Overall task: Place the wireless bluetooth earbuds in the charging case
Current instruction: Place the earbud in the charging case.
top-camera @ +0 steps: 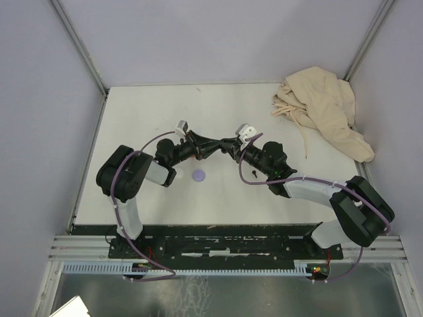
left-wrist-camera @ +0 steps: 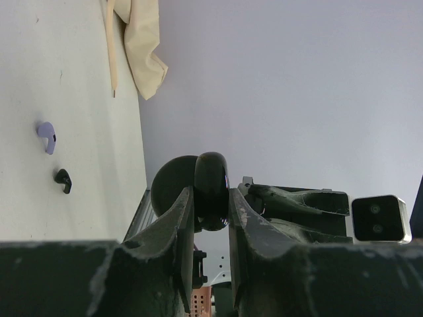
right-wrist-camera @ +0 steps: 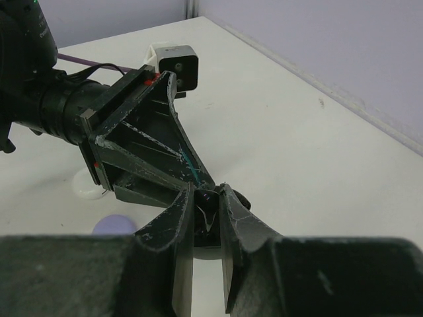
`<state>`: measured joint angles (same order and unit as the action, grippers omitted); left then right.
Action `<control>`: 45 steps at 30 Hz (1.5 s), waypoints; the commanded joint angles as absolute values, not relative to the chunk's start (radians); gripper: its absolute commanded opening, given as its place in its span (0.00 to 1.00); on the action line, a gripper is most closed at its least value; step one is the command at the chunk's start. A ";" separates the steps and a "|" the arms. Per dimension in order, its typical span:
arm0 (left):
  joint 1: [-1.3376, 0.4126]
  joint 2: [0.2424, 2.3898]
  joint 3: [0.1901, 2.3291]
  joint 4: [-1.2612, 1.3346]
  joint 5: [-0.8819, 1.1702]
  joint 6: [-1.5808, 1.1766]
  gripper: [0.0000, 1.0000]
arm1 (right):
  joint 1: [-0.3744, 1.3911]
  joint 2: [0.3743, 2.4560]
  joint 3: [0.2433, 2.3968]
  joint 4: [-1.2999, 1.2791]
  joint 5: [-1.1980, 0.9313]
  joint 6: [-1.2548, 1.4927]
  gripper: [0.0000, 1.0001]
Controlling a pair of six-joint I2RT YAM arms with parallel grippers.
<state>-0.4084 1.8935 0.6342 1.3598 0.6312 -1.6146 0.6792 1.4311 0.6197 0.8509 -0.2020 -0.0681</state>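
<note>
At the centre of the overhead view, the left gripper (top-camera: 213,145) and the right gripper (top-camera: 230,146) meet tip to tip above the table (top-camera: 145,119).

Left gripper: fingers clamped on the charging case (left-wrist-camera: 211,178), a glossy black round body held on edge. A second dark round part sits just behind the left-hand finger in the left wrist view.

Right gripper: fingers drawn close on a dark glossy piece (right-wrist-camera: 206,221) at the meeting point. Whether this is part of the case or an earbud cannot be told.

Earbuds: a lavender earbud (left-wrist-camera: 46,137) and a black earbud (left-wrist-camera: 63,180) lie on the table near each other, apart from both grippers, at the left of the left wrist view.

Edges and room for moving:
- Upper half of the table in the overhead view is bare from the left edge to the cloth.
- A beige cloth (top-camera: 324,109) lies crumpled in the upper right corner, reaching the right edge.
- Both arms span the lower half of the table from their bases at the bottom.
- A lavender disc (top-camera: 199,175) lies just below the left gripper; a white disc (right-wrist-camera: 89,189) lies beside it under the left arm.

Surface and room: the table top is matt white. Pale grey-lavender walls close the left, far and right sides, with metal posts at the far corners. A metal rail runs along the bottom edge.
</note>
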 commanded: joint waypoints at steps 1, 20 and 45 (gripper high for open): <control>-0.414 1.846 0.664 1.366 0.650 -1.589 0.03 | 0.685 1.442 0.651 0.877 -0.211 -0.080 0.02; -0.414 1.818 0.672 1.346 0.655 -1.580 0.03 | 0.686 1.462 0.639 0.854 -0.190 -0.103 0.02; -0.405 1.861 0.683 1.293 0.641 -1.515 0.03 | 0.685 1.168 0.754 0.363 0.179 0.083 0.67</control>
<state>-0.4080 1.8557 0.6601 1.2625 0.6373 -1.5871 0.6823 1.2613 0.6254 0.6895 -0.0902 -0.0246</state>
